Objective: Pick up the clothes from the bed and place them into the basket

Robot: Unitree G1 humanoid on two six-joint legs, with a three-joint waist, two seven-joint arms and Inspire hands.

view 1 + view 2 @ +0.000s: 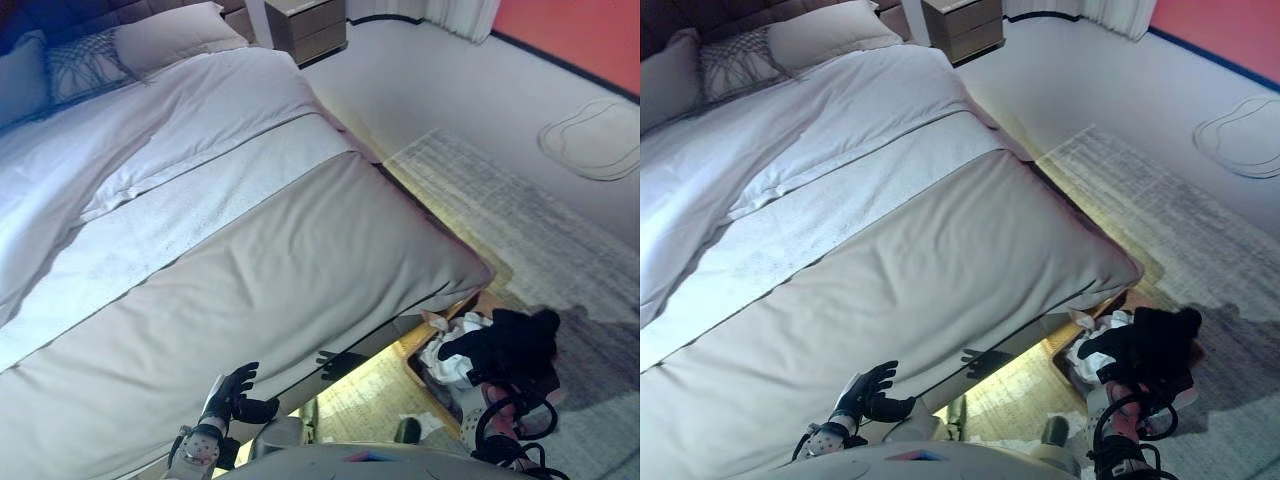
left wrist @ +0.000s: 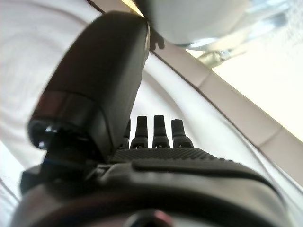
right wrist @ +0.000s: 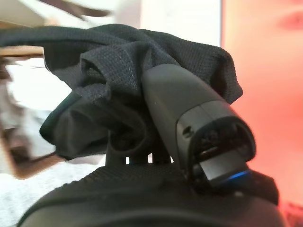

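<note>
Nearest the robot, at about 7 o'clock in the left eye view, the left hand (image 1: 236, 392) hangs over the foot edge of the bed (image 1: 300, 250), fingers straight and spread, holding nothing; its own wrist view shows the fingertips (image 2: 154, 126) lined up in front of pale bedding. At about 4 o'clock the right hand (image 3: 189, 118) is clamped on a black garment (image 1: 505, 345), the thumb pressed over bunched dark cloth in the right wrist view (the fingers behind are mostly buried in the folds). That garment is held above the basket (image 1: 428, 352), a wooden-sided one standing on the floor just beside the bed's near corner, with white clothes (image 1: 452, 352) already lying in it.

Further out, the grey bedspread (image 1: 940, 270) covers the lower half of the bed, smooth and with no loose clothes visible on it. Past that, toward 11 o'clock, lies the white duvet (image 1: 150, 150), then the pillows (image 1: 170, 35) at the head. At 12 o'clock stands a bedside cabinet (image 1: 310, 25), and a grey rug (image 1: 530, 230) spreads over the floor toward 2 o'clock.
</note>
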